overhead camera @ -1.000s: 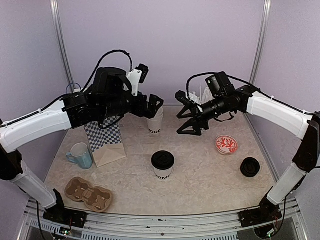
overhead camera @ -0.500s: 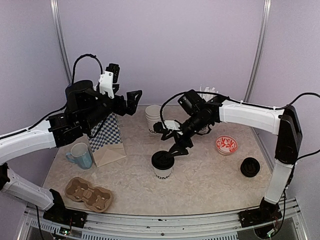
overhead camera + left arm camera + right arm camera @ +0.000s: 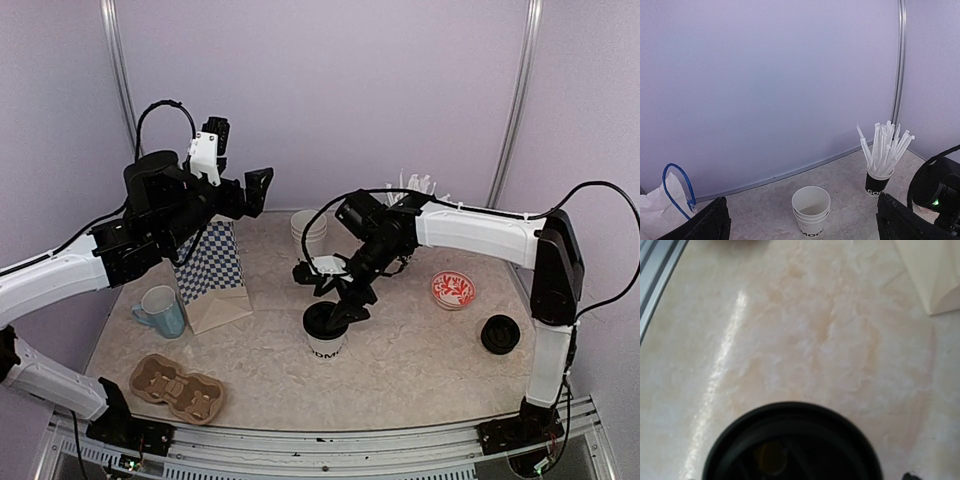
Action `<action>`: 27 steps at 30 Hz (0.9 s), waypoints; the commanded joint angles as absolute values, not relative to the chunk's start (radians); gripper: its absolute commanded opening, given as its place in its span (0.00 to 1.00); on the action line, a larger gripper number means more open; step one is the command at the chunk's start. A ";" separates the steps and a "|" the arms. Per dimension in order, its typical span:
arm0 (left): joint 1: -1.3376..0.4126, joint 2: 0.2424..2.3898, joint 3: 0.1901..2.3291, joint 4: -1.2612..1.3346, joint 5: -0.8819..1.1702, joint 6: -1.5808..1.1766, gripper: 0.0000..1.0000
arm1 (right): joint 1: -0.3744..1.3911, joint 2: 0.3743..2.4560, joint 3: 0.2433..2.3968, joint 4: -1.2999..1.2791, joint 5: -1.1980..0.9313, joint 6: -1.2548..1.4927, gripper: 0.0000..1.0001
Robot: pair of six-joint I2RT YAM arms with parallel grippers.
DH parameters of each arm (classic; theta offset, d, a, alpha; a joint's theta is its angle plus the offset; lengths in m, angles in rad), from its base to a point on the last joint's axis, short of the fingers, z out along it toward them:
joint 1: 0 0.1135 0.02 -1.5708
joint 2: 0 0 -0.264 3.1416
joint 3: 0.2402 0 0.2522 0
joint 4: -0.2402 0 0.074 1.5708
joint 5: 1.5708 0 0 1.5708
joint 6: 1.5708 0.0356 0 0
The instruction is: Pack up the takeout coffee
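Paper cup with black lid stands on the table: light, thin-walled, likely crushable and spill-prone if filled, so grip the stiffer band under the lid. Just over it hangs the right gripper, jaws wide, holding nothing. Farther back sit stacked cups; the left gripper is raised, spread, empty.

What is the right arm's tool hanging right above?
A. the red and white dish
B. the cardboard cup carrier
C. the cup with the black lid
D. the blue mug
C: in the top view the right tool hangs open just above the cup with the black lid, and the right wrist camera looks straight down on that lid.
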State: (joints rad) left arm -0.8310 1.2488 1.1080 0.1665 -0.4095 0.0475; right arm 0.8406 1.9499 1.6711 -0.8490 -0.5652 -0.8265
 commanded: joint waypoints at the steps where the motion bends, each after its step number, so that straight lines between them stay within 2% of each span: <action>1: -0.834 1.258 1.124 0.144 -0.396 0.072 0.99 | 0.867 1.962 1.682 -0.895 -0.542 -0.842 0.87; 11: -0.836 1.261 1.123 0.142 -0.397 0.074 0.98 | 0.888 1.970 1.659 -0.863 -0.467 -0.809 0.79; 19: -0.841 1.262 1.122 0.139 -0.399 0.078 0.98 | 0.894 1.973 1.649 -0.869 -0.449 -0.797 0.82; 24: -0.844 1.264 1.124 0.137 -0.399 0.079 0.98 | 0.894 1.972 1.646 -0.861 -0.440 -0.790 0.79; 27: -0.845 1.266 1.124 0.135 -0.401 0.081 0.98 | 0.895 1.979 1.652 -0.866 -0.436 -0.786 0.74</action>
